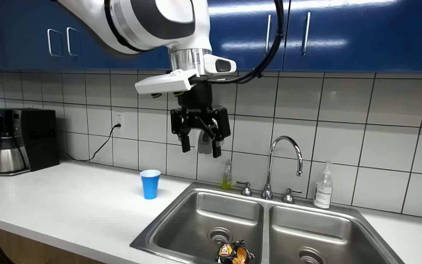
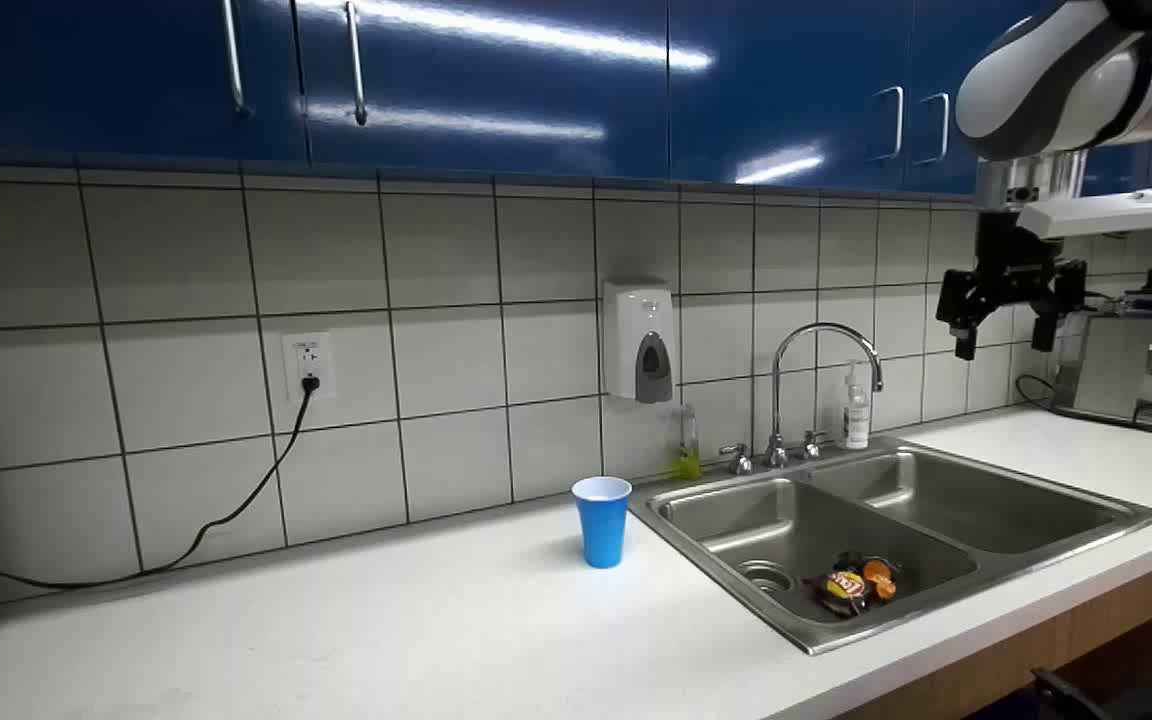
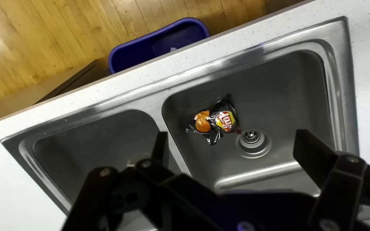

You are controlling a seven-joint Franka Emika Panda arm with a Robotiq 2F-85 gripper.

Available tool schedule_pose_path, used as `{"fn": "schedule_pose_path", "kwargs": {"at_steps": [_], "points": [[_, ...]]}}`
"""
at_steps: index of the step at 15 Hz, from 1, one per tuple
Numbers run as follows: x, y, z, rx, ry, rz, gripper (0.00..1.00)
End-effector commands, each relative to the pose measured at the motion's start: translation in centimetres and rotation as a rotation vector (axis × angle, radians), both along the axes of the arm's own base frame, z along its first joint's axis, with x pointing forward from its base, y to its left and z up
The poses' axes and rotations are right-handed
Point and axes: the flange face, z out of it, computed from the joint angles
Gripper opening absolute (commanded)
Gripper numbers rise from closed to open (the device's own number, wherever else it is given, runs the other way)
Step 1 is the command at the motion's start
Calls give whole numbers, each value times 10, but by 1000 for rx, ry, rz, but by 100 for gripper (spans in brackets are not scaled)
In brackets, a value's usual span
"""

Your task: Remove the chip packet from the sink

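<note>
- In an exterior view, the gripper [image 1: 201, 148] is hanging high, its jaws standing wide apart and holding nothing, while the crumpled chip packet [image 1: 227, 251] is lying far below in the sink [image 1: 162, 220].
- In an exterior view, the packet is resting in the basin [image 2: 816, 530] nearer a blue cup [image 2: 603, 530], well below the gripper and showing toward the cup from it.
- In the wrist view, the packet is sitting within the span of the fingertips [image 3: 162, 144] but ahead of them, toward the front edge of the countertop [image 3: 185, 61], between divider [image 3: 157, 112] and drain [image 3: 253, 142]; crumpling is leaving no clear long axis. The coming move is probably calling for a descent shifted toward that edge.
</note>
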Motion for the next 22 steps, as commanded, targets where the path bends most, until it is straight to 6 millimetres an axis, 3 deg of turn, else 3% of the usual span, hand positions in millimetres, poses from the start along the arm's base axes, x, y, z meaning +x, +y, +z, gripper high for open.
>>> {"fn": "schedule_pose_path", "kwargs": {"at_steps": [1,6,10,22], "points": [[0,0,0,1,1,0,100],[0,0,0,1,1,0,100],[17,3,-23,-4,-2,-19,100],[93,-3,-155,-18,12,-151,100]]}}
